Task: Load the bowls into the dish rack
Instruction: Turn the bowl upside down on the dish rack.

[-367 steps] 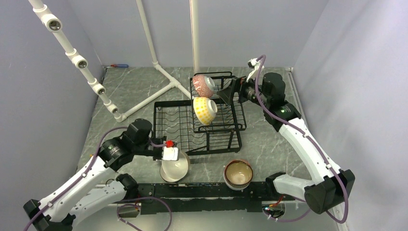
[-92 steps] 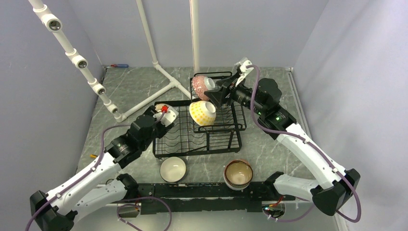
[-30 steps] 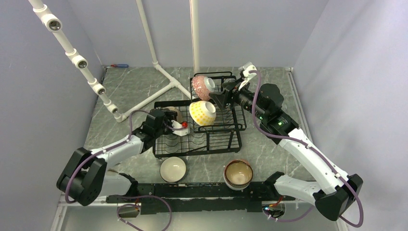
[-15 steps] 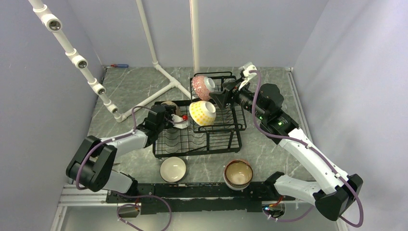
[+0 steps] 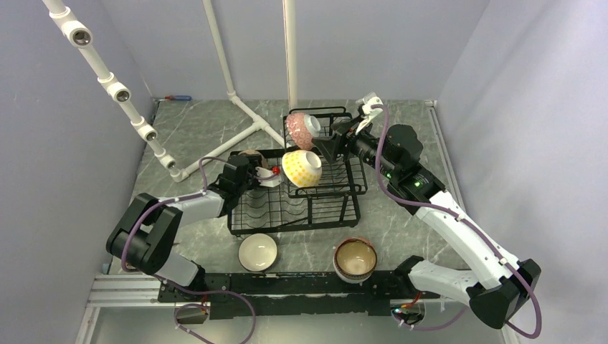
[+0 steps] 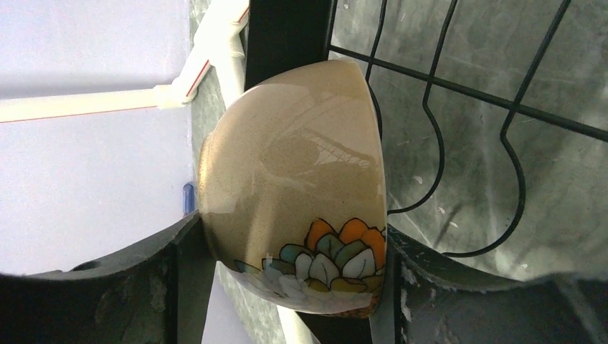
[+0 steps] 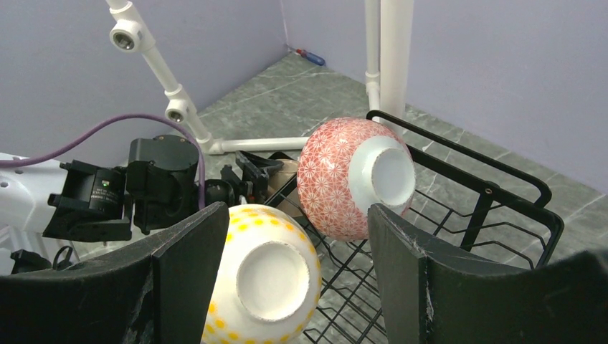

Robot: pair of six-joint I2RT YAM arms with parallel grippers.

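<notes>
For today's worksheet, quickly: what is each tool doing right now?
Left tool: closed on the beige flowered bowl.
Right tool: open, holding nothing.

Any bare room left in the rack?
Bare: lower tray front slots, between the tan bowl in the left gripper and the front rail. Crowded: raised basket, with pink bowl and yellow-dotted bowl beside the right gripper.

We count four loose bowls: one pink-patterned bowl (image 5: 302,129), one yellow-dotted bowl (image 5: 302,168), one tan floral bowl (image 6: 294,186) and one plain white bowl (image 5: 258,251). Plus one stack of bowls (image 5: 355,259), brown-rimmed on top, can't tell how many are in it tbh. One black dish rack (image 5: 308,223), two tiers. Two robot arms: left arm (image 5: 186,208), right arm (image 5: 448,215).
</notes>
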